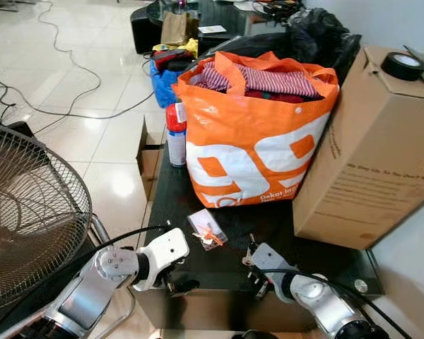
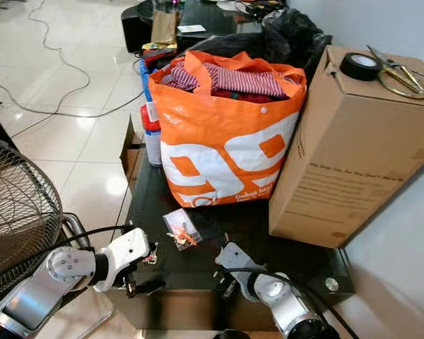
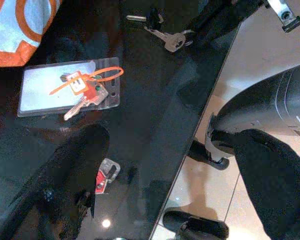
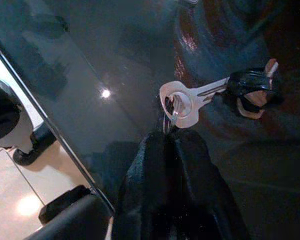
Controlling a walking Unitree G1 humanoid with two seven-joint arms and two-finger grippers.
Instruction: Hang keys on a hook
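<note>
A bunch of keys (image 4: 190, 102) with a black fob (image 4: 250, 90) lies on the black glass table (image 1: 226, 272). My right gripper (image 4: 170, 137) is shut on its ring, near the table's front edge (image 1: 251, 256). A second key set with an orange tie, on a clear card sleeve (image 1: 207, 234), lies between my arms. My left gripper (image 1: 175, 281) hovers low over the front edge, open, with nothing between its fingers (image 3: 70, 180). A small red and clear hook lies on the glass beside one finger.
A full orange shopping bag (image 1: 254, 134) and a tall cardboard box (image 1: 371, 148) stand behind the keys. A spray can (image 1: 176, 134) stands left of the bag. A fan grille (image 1: 28, 212) is at my left, over a tiled floor with cables (image 1: 78, 92).
</note>
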